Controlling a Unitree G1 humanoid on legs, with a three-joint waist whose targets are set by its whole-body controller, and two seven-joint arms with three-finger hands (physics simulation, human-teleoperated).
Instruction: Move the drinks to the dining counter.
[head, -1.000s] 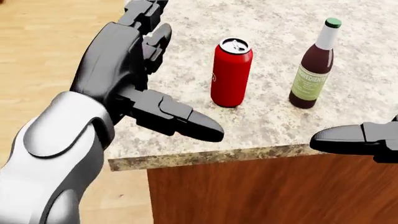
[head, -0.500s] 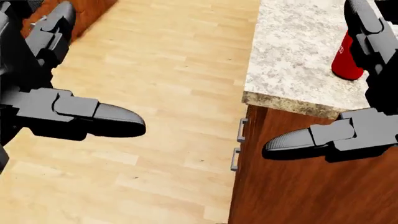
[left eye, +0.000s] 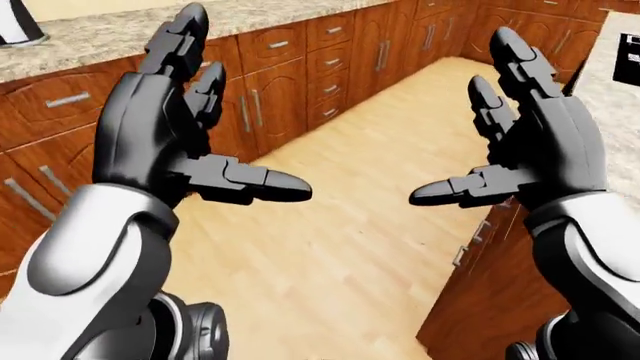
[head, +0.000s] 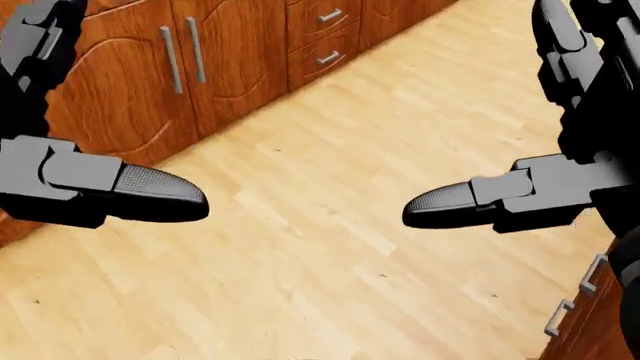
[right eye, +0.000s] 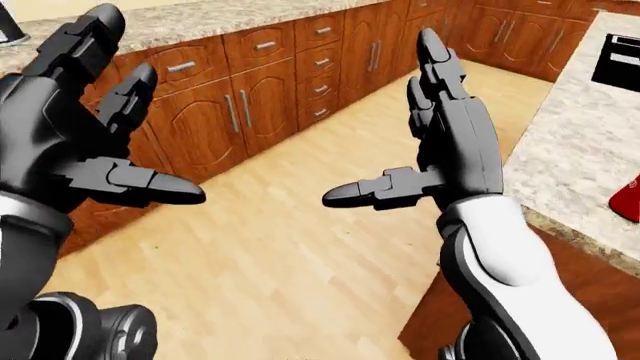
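Both the left hand (left eye: 190, 142) and right hand (left eye: 530, 150) are spread and empty; the red can (right eye: 627, 199) (right edge) sits ungrasped on the worktop (right eye: 570, 161); next, a turn toward it.

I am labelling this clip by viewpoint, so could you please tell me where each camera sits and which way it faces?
Left-eye view: on the head, looking along the wooden floor toward the cabinets; both open hands, left hand, right hand, and both forearms show.
Head view: on the head, pitched down at the floor; only the fingers show.
Right-eye view: on the head, slightly rightward; the granite counter and a red can edge appear at right.
Shared: floor, cabinets, both empty hands.
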